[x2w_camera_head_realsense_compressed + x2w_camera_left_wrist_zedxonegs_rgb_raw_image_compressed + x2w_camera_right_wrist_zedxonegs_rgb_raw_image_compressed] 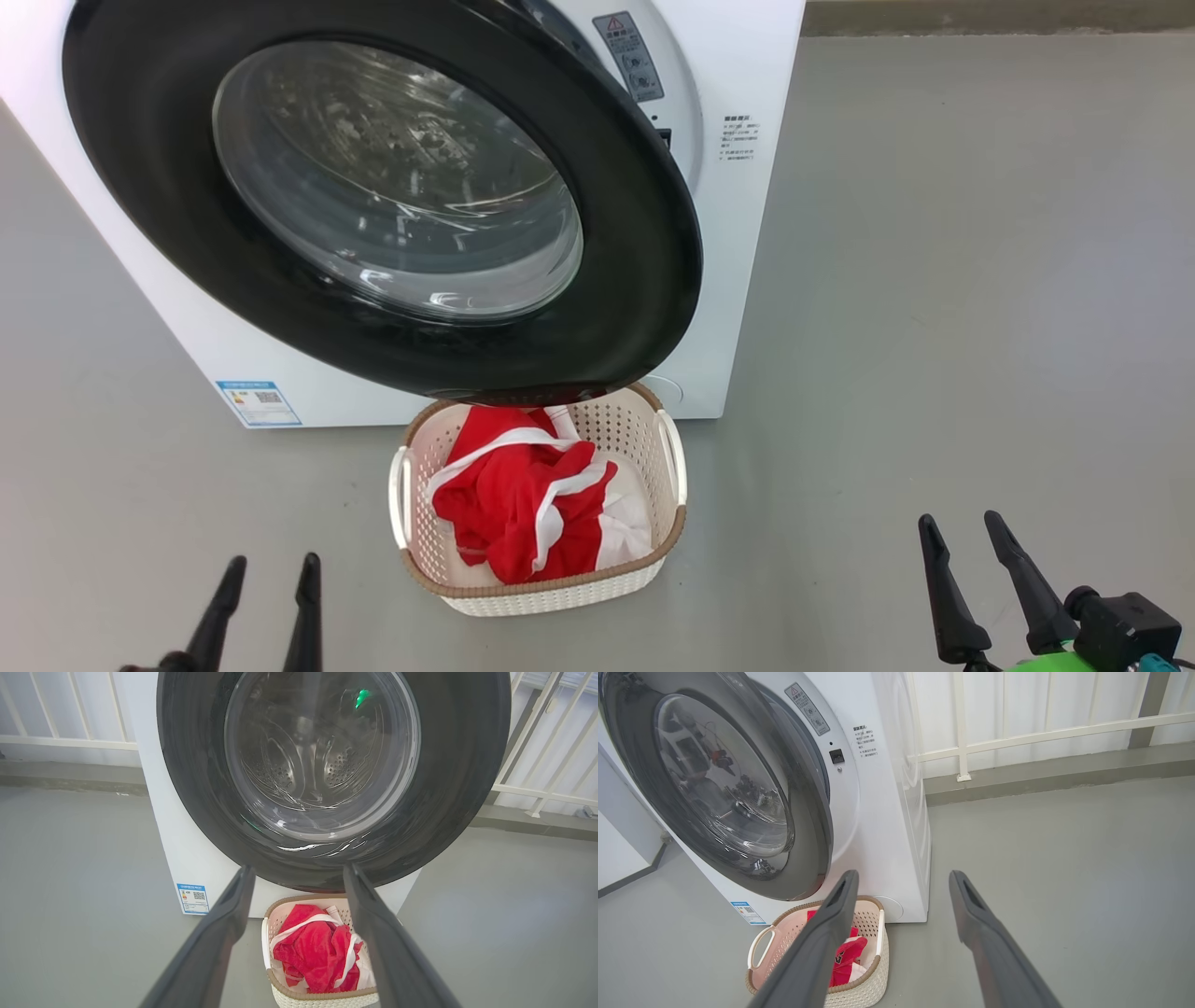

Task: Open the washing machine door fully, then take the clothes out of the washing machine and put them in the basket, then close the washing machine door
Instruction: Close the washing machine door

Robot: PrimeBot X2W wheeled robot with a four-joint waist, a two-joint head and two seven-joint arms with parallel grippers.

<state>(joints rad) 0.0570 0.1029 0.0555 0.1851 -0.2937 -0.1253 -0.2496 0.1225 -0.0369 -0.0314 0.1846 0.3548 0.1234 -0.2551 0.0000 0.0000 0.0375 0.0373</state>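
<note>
The washing machine [738, 280] stands ahead, its door [616, 233] with black rim and glass bowl swung partly out, a gap showing along its right edge [817, 793]. Below the door sits the basket [667, 523] on the floor, holding the red and white clothes [523, 504]. The same clothes [317, 952] show between my left fingers in the left wrist view. My left gripper [269, 571] hangs open at the lower left, short of the basket. My right gripper [960, 527] is open at the lower right, well right of the basket [873, 970].
Grey floor [934, 327] spreads around the machine, wide to the right. A white railing [1017, 737] and a low kerb run behind the machine. A blue label [257, 403] marks the machine's lower left corner.
</note>
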